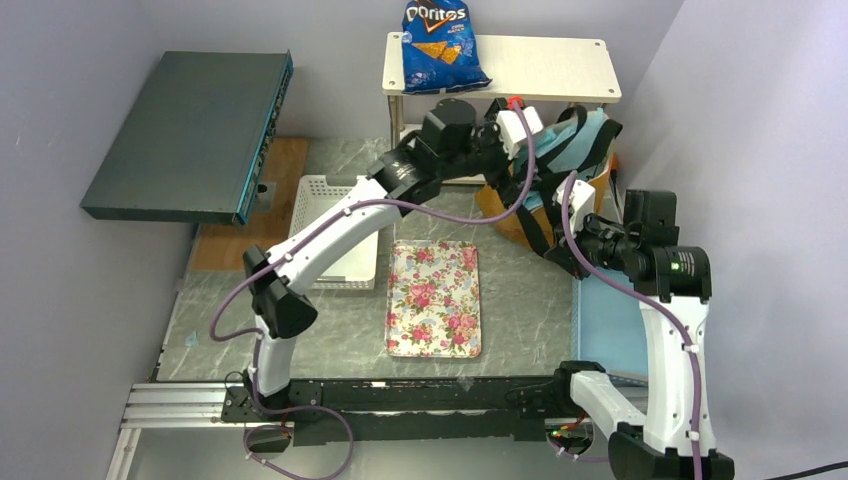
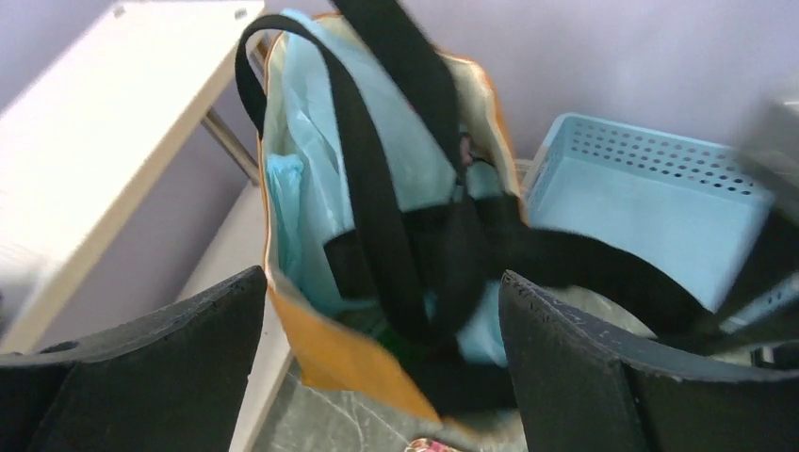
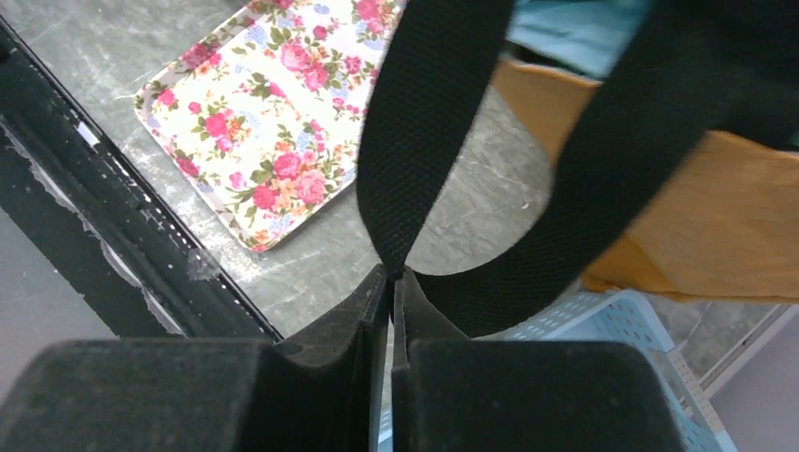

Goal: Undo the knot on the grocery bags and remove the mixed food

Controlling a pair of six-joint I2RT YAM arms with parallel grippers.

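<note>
The orange-tan tote [image 1: 503, 212] stands at the back right of the table, its mouth open, with the light-blue plastic bag [image 2: 311, 141] inside it. Black straps [image 2: 372, 188] loop and cross over the mouth; whether they still form the knot I cannot tell. My left gripper [image 2: 382, 282] hangs open just above the tote's rim [image 1: 512, 122], holding nothing. My right gripper [image 3: 393, 271] is shut on one black strap [image 3: 424, 141], pulled out toward the near right [image 1: 556, 256]. Of the mixed food only a dark green patch [image 2: 377, 325] shows deep in the tote.
A flowered tray [image 1: 435, 298] lies mid-table, with a white basket [image 1: 318, 195] to its left. A light-blue basket [image 2: 650, 202] sits at the near right, in front of the tote. Behind it, a white shelf [image 1: 545, 65] carries a blue Doritos bag [image 1: 440, 45]. A dark flat box [image 1: 190, 135] is at the far left.
</note>
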